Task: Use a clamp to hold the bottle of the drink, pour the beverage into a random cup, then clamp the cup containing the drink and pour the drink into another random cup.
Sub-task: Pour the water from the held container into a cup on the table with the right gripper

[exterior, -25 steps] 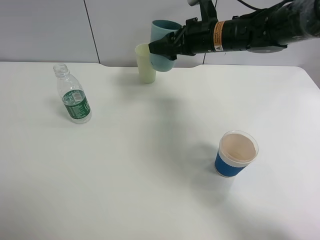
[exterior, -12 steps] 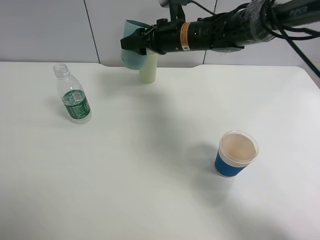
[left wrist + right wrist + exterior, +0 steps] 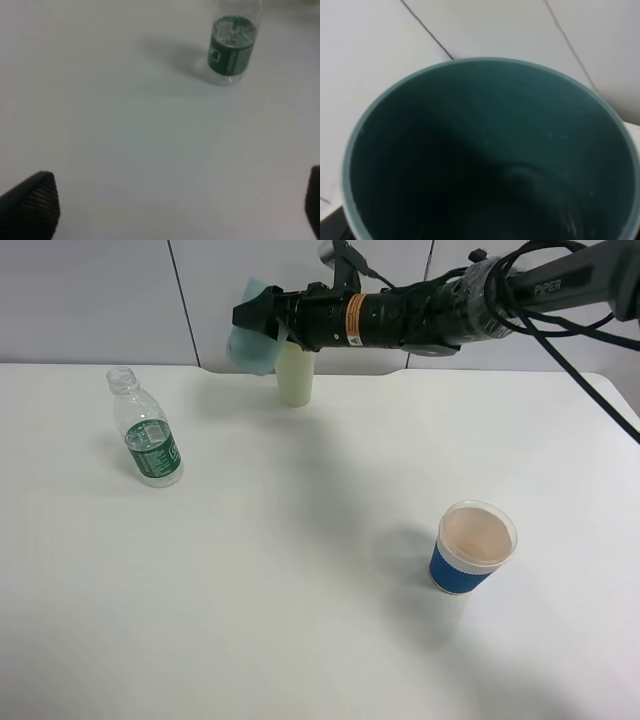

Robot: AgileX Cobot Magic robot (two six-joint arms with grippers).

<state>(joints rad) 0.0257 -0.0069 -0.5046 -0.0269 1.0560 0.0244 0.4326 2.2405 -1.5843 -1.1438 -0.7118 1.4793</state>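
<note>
At the back of the table my right gripper (image 3: pixel 264 322) is shut on the teal cup (image 3: pixel 248 332), held in the air and tilted, just left of and above the pale yellow-green cup (image 3: pixel 296 376). The teal cup's dark inside (image 3: pixel 490 150) fills the right wrist view; I cannot tell whether any beverage is in it. The uncapped bottle (image 3: pixel 147 430) stands on the left with nothing gripping it, and it also shows in the left wrist view (image 3: pixel 232 45). My left gripper (image 3: pixel 170 210) is open above bare table, well short of the bottle.
A blue paper cup (image 3: pixel 472 548) with a white rim stands at the front right. The white table (image 3: pixel 300 570) ends at a grey wall behind the cups. The right arm (image 3: pixel 450 310) stretches across the back.
The right arm has swung left with the teal cup, from the yellow-green cup's right side over to its left, and the cup now tilts more. Bottle and left gripper are still.
</note>
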